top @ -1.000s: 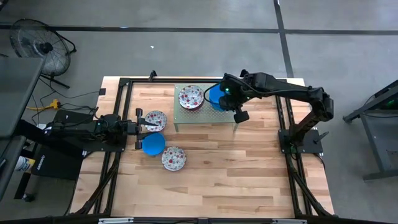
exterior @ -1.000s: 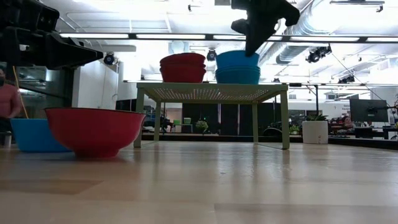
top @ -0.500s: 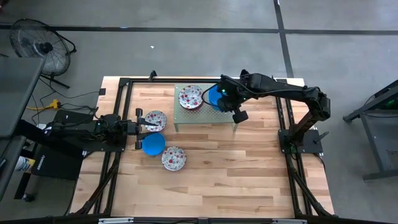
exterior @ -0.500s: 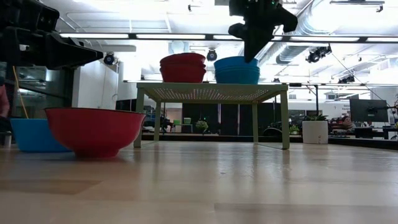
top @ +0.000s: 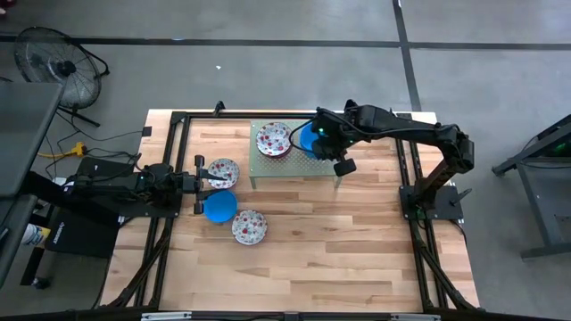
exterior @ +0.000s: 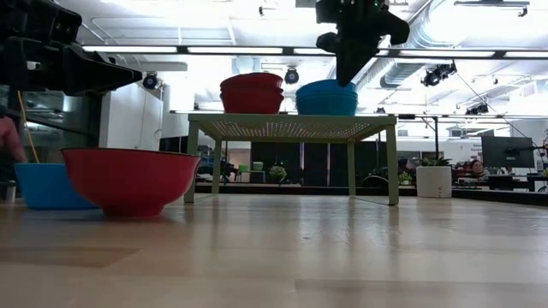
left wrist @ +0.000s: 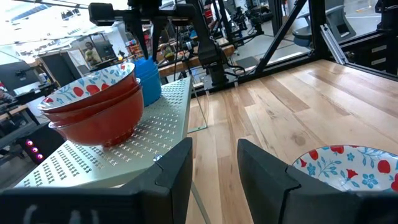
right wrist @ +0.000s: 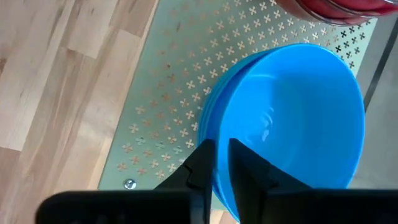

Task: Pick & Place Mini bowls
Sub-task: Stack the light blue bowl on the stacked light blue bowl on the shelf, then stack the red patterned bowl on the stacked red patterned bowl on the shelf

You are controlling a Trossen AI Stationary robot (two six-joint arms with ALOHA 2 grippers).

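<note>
On the pale green perforated stand (top: 294, 165) stand a stack of floral mini bowls (top: 273, 140) and a stack of blue mini bowls (exterior: 327, 103). My right gripper (right wrist: 222, 163) is above the blue stack, starting to open at the top blue bowl (right wrist: 292, 118). Three more mini bowls rest on the table: a floral one (top: 223, 171), a blue one (top: 219, 208) and another floral one (top: 249, 227). My left gripper (left wrist: 214, 168) stands level and open at the table's left, over the edge of the first floral bowl (left wrist: 348, 165). My right gripper is letting go of the top blue bowl's rim (right wrist: 222, 144), one finger inside the bowl and one outside. The fingers come from above, slanting down. The bowl sits slightly tipped in the blue bowls below it (exterior: 327, 107).
The stand's four legs (exterior: 392, 167) rise from the far middle of the table. A black frame (top: 178, 120) runs round the tabletop. Bare wood (top: 339, 241) lies toward the near and right sides.
The blue bowl under my right gripper has come down a little onto the blue stack and now sits tipped rather than level. The gripper has sunk slightly with it.
</note>
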